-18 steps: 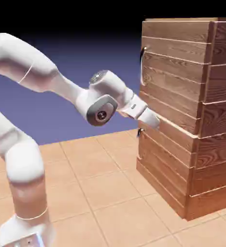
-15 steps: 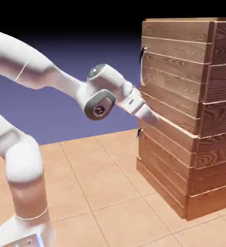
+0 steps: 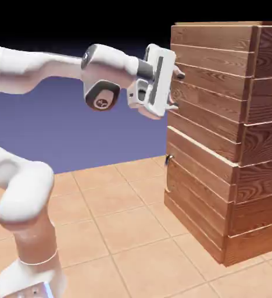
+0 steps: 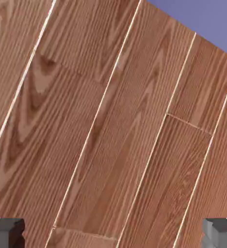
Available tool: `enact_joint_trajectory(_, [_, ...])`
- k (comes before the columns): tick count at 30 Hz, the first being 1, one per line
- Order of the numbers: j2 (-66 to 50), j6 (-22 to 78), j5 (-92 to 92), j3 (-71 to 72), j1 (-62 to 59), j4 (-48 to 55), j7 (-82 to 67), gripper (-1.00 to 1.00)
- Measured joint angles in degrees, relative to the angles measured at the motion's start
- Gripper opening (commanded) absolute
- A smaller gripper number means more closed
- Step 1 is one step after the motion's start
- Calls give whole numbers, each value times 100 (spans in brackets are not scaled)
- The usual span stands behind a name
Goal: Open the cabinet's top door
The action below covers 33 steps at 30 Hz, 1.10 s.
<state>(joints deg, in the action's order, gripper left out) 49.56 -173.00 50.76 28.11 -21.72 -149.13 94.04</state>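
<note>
One cabinet (image 3: 202,139), two door panels (image 3: 205,87)

the arm (image 3: 22,195) is glossy white with smooth, rounded segments, and a dark grey cap bearing a small round emblem marks the wrist joint (image 3: 102,100) at upper middle. the hand (image 3: 161,81) is a white block with a long dark slot, and its fingertips (image 4: 5,233) are small, grey and blocky. at lower left, the white base (image 3: 31,285) carries a pale panel with a bluish glowing edge.

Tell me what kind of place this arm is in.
Looks like a simulated test scene, not a real room: a plain blue-violet backdrop fading to black, a bare tiled floor, and a lone wooden cabinet facing the robot arm.
</note>
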Motion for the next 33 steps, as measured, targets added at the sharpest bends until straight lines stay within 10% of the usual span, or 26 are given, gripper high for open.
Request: enact_joint_trajectory(33, [2445,400,7291,4062,-3752,2041,7196,0])
